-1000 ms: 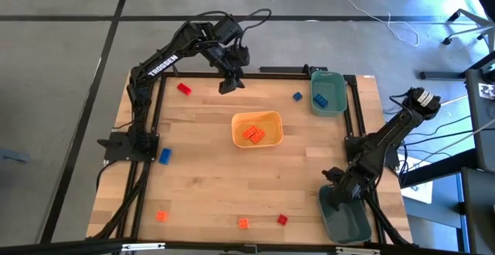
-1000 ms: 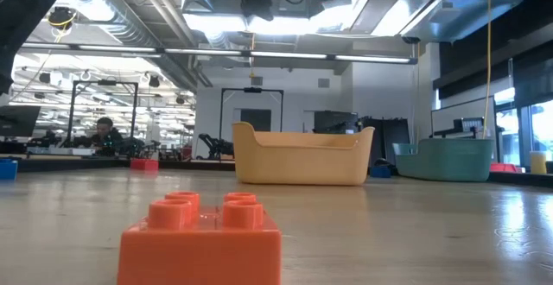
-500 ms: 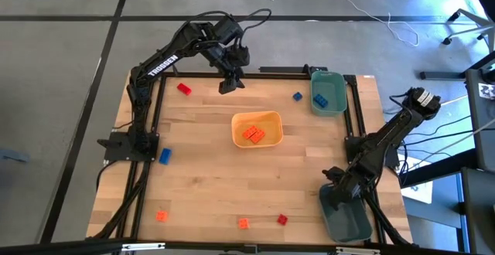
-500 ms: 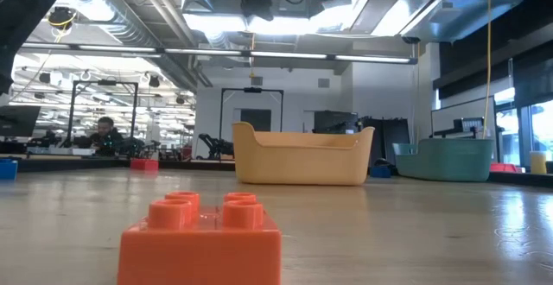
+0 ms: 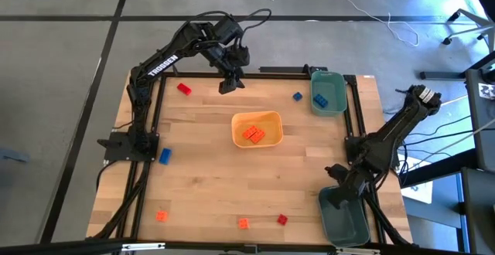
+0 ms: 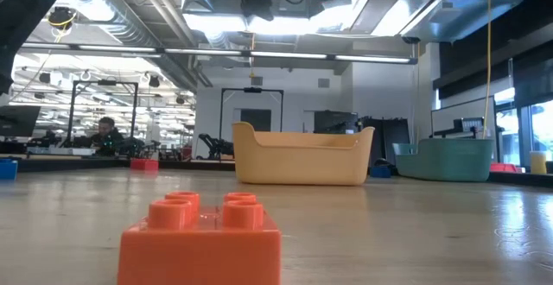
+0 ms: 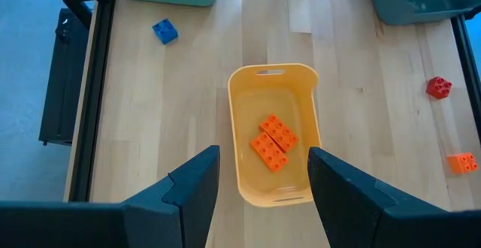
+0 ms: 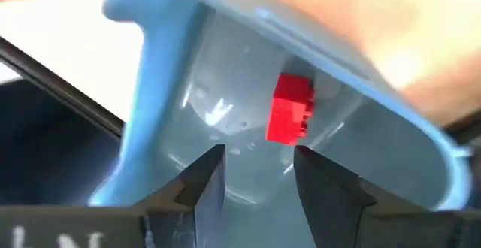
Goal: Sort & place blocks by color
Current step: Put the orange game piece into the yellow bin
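My left gripper (image 5: 227, 86) hangs open, high over the table's far side; in the left wrist view it (image 7: 263, 180) looks down on the yellow-orange tray (image 7: 244, 90), which holds two orange blocks (image 7: 273, 141). My right gripper (image 8: 259, 180) is open just above the teal bin (image 5: 346, 218) at the near right corner and touches nothing. A red block (image 8: 291, 107) lies in that bin. Loose on the table are red blocks (image 5: 183, 89) (image 5: 282, 219), blue blocks (image 5: 297, 96) (image 5: 164, 156) and orange blocks (image 5: 161, 215) (image 5: 244, 223).
A second teal bin (image 5: 327, 93) at the far right corner holds blue blocks (image 5: 321, 99). The tray (image 5: 257, 128) sits mid-table. A dark frame rail (image 5: 357, 124) runs along the table's sides. In the low view an orange block (image 6: 203, 237) stands close to the camera.
My right arm has shifted a little, its gripper rising slightly over the near-right teal bin. The left arm and the loose blocks have kept still.
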Controlling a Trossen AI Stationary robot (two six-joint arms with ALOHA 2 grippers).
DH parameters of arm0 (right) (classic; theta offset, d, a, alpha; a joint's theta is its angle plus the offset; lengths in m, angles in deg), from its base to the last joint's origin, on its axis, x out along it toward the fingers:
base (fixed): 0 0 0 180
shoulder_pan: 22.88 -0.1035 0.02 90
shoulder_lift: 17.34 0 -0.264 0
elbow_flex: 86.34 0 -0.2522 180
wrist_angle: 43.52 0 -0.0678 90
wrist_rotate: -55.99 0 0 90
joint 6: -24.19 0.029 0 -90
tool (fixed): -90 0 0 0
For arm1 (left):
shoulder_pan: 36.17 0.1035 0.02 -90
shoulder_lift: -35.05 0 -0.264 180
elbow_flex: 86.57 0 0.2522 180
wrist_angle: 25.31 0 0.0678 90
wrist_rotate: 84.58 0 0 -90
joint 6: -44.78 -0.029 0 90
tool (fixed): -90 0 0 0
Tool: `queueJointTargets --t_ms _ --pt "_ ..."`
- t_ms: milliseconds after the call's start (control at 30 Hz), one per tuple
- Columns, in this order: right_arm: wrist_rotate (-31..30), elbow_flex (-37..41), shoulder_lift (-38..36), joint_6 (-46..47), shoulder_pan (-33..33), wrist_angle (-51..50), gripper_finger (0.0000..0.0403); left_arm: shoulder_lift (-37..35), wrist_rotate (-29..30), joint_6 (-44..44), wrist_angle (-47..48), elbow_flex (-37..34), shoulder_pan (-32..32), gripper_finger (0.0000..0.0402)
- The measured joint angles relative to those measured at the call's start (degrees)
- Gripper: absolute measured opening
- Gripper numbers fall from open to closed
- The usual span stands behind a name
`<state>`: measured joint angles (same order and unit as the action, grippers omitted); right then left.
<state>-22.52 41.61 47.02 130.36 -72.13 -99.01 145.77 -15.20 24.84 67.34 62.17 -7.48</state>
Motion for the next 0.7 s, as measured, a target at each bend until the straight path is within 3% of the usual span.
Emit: queueJointTargets --t_ms 133,300,433,700 --pt "-3.88 -6.91 -0.65 1.29 -0.02 -7.5 0.016 0.02 0.0 0.0 0.0 0.0 0.0 0.0194" --pt "-13.9 -12.82 -0.56 0.77 -0.02 -6.24 0.016 0.01 0.0 0.0 0.0 0.0 0.0 0.0194" --pt "-20.24 -13.49 -0.52 -5.06 0.51 -6.43 0.016 0.01 0.0 -0.14 0.0 0.0 0.0 0.0194" --pt "-23.9 -10.23 -0.48 -9.03 4.58 -6.5 0.016 0.0 0.02 -0.18 0.02 0.0 -0.02 0.0194"
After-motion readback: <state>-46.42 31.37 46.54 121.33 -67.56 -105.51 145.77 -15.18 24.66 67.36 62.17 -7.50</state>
